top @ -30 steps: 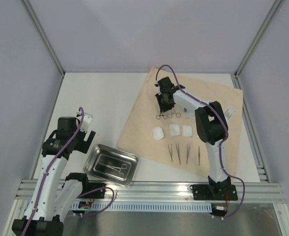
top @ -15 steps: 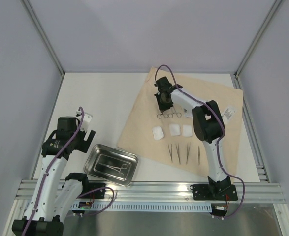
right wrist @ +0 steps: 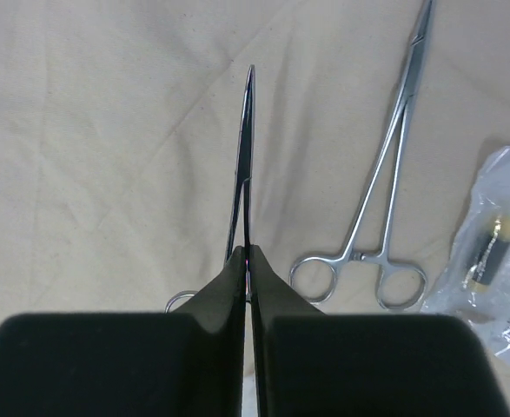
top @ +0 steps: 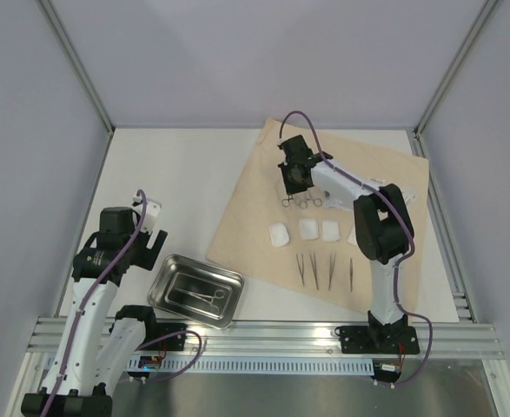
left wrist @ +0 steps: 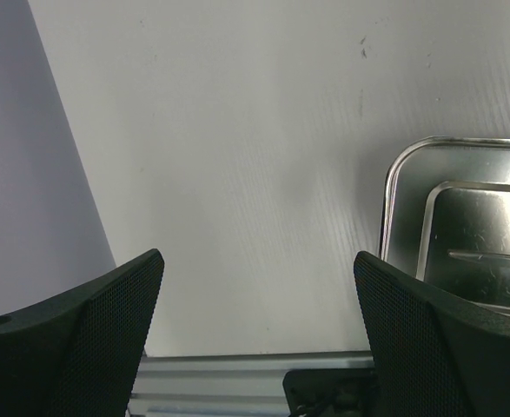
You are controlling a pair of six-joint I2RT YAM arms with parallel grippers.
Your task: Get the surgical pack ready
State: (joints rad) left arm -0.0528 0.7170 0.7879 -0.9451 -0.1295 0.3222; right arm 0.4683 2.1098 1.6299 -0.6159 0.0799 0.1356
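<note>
We pinch one steel clamp (right wrist: 248,156) by its shank in our right gripper (right wrist: 248,254), likely to carry it to the tray (top: 169,271) at seven o'clock; our left gripper (left wrist: 256,304) hangs wide.

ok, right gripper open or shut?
Shut: in the wrist view the right gripper has its fingertips pinched on a clamp, with no gap showing.

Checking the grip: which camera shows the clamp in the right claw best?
Right wrist: clamp close up, pinched in the shut right claw. Top view shows it tiny, partly hidden; left wrist misses it.
</note>
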